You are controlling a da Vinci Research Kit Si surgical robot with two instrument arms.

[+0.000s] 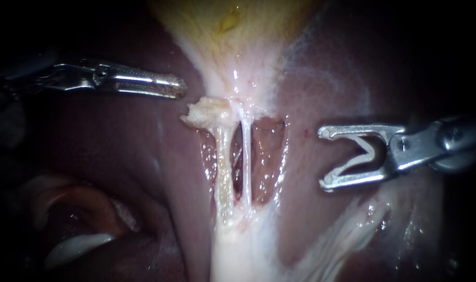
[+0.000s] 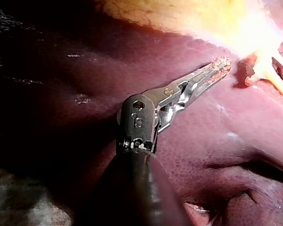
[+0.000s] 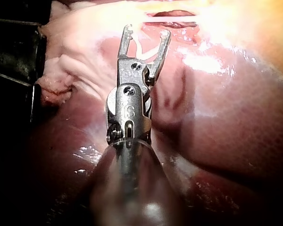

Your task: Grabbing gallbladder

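Gallbladder (image 1: 232, 31): pale yellow, at the top of the endoscope view, narrowing downward to a white neck; neither instrument holds it.
Liver (image 1: 117, 156): dark red-brown, lying on both sides of the neck and under both instruments.
Tubes (image 1: 246, 156): 2, thin and pale, running side by side from the neck down to a broad white band, with dark gaps between and beside them.
Left instrument (image 1: 178, 87): reaches in over the liver, its tip just beside the gallbladder's neck but apart from it.
Left jaws: lying together with nothing between them; the left wrist view shows speckled bits on the tip.
Right instrument (image 1: 325, 157): over the liver, off to the side of the tubes and clear of them.
Right jaws: spread wide, with a pale V-shaped clip (image 1: 367, 154) seated between them, 1 leg against each jaw.
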